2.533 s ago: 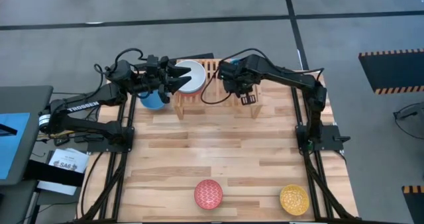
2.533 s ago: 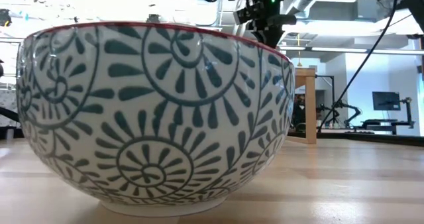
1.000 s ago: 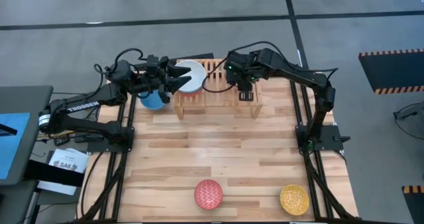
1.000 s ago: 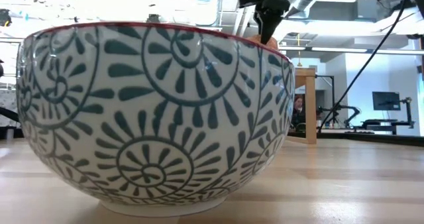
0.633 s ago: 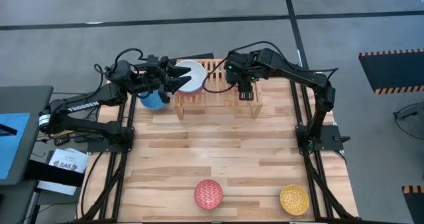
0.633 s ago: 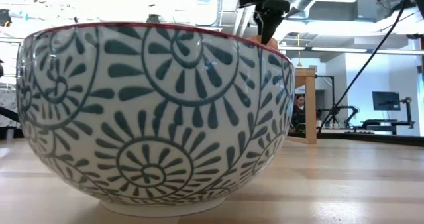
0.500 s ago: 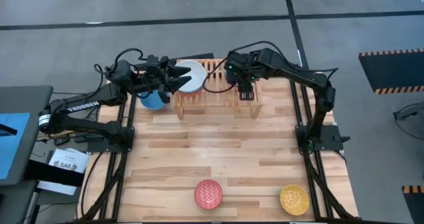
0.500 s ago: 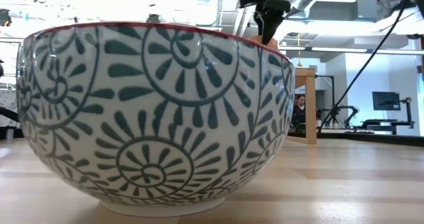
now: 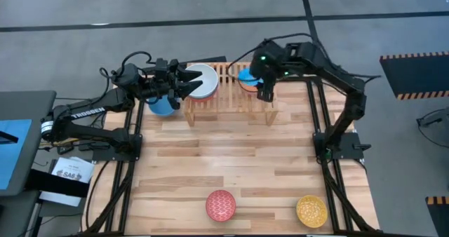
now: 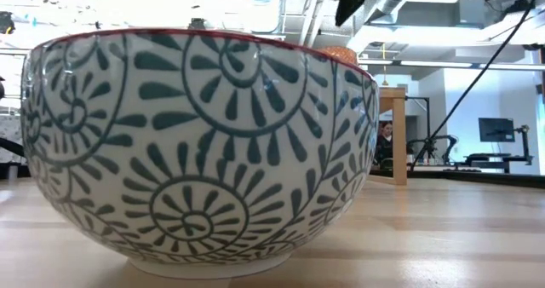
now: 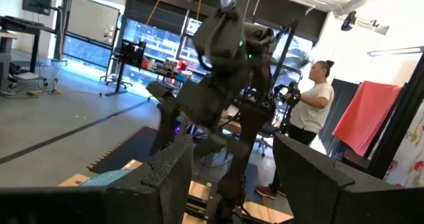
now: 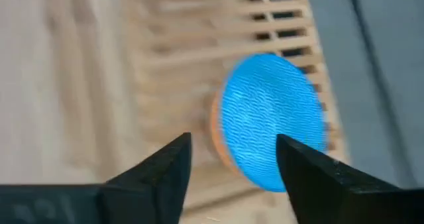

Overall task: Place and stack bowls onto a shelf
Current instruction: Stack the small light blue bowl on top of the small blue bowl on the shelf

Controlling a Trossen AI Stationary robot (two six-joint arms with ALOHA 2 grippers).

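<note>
The light-wood shelf [image 9: 226, 99] stands at the table's far side. A bowl, blue inside and orange outside [image 9: 246, 75], rests on its slats right of the middle; it also shows in the right wrist view [image 12: 271, 128] and its rim in the low view [image 10: 337, 54]. My right gripper [image 9: 265, 92] is open above this bowl, clear of it [image 12: 232, 144]. A white bowl [image 9: 203, 80] sits on the shelf's left end. My left gripper [image 9: 185, 83] is open and level at that bowl's left rim [image 11: 228, 177]; I cannot tell if it touches.
A plain blue bowl [image 9: 161, 105] stands on the table left of the shelf, under my left arm. A red patterned bowl [image 9: 220, 205] and a yellow bowl [image 9: 311, 211] stand near the table's near edge. The red one fills the low view [image 10: 196, 152]. A person [image 11: 315, 105] stands beyond the table.
My right gripper has gone up, away from the blue-and-orange bowl. The bowl stays on the shelf and now shows from above. My left arm has kept still.
</note>
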